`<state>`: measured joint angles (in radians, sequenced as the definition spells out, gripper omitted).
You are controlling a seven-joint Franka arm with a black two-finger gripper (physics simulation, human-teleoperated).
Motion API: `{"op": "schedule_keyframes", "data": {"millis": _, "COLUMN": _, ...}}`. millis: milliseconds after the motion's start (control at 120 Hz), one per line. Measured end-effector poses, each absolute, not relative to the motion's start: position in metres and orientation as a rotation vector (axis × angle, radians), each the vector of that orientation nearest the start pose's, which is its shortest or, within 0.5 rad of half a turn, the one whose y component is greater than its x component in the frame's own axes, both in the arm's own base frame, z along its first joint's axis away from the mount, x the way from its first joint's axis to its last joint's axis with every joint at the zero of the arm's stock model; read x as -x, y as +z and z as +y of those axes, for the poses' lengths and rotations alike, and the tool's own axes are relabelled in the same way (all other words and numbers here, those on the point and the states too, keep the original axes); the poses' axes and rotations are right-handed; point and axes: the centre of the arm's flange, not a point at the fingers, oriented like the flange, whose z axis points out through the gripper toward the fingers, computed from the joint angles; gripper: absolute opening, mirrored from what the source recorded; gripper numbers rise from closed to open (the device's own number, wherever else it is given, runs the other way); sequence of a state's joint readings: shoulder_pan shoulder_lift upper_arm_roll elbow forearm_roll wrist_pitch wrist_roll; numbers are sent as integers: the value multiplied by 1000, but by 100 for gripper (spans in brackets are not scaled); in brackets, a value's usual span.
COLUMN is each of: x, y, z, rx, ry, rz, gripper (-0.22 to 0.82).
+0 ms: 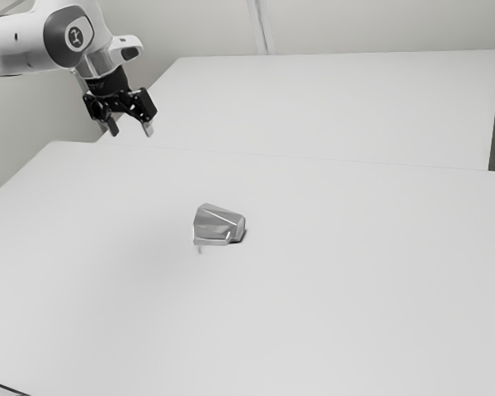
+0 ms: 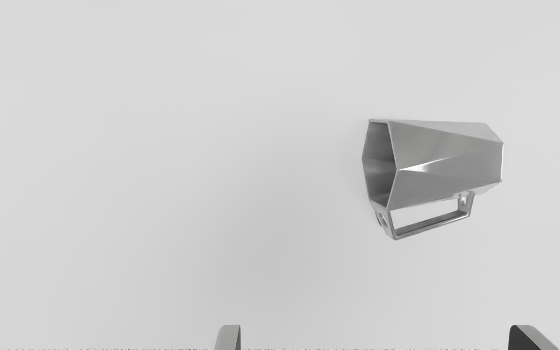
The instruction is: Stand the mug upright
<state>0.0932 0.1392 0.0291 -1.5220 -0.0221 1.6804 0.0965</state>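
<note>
Exterior view: mug [image 1: 219, 225] is tipped on its side on the table [image 1: 330, 305], mouth facing the exterior view's left, narrower base to the right, handle [image 1: 200, 249] out on the near side. Gripper [image 1: 129, 130] is held high, well apart from the mug, up and to the exterior view's left. A small logo [image 1: 76, 36] is carried on the arm's round joint cap; it can't be read as a word. No lettering can be made out on the mug.

Wrist view: fingers are spread wide, nothing held between them. Faceted, tapering metal body is seen, plain, with no brand or label legible. Handle side is turned toward the gripper.

Step in hand, as judged: approach and grasp. Body is best straddled crosswise, with the near finger kept off the handle. Slip toward the narrow end is risked by the taper and slick facets, so flat faces should be matched. After a firm close, a modest lift is needed before mouth is rotated up, then base should be set down flat and released gently.
</note>
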Motion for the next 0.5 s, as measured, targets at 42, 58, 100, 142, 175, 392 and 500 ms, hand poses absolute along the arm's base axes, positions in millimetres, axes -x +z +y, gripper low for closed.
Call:
{"op": "schedule_keyframes", "data": {"millis": 42, "x": -601, "y": 577, "z": 71, "rx": 3157, "ry": -30, "rz": -42, "gripper": 60}}
{"op": "schedule_keyframes", "data": {"millis": 58, "x": -601, "y": 577, "z": 71, "rx": 3158, "ry": -28, "rz": -42, "gripper": 60}}
{"op": "schedule_keyframes", "data": {"millis": 100, "x": -601, "y": 577, "z": 71, "rx": 3158, "ry": -25, "rz": -40, "gripper": 60}}
{"op": "schedule_keyframes", "data": {"millis": 142, "x": -600, "y": 576, "z": 71, "rx": 3158, "ry": -20, "rz": -38, "gripper": 60}}
{"op": "schedule_keyframes", "data": {"millis": 175, "x": -599, "y": 574, "z": 71, "rx": 3159, "ry": -11, "rz": -36, "gripper": 60}}
{"op": "schedule_keyframes", "data": {"millis": 392, "x": -601, "y": 558, "z": 72, "rx": 3258, "ry": 23, "rz": -67, "gripper": 60}}
{"op": "schedule_keyframes", "data": {"millis": 500, "x": -610, "y": 513, "z": 118, "rx": 3440, "ry": 81, "rz": -228, "gripper": 60}}
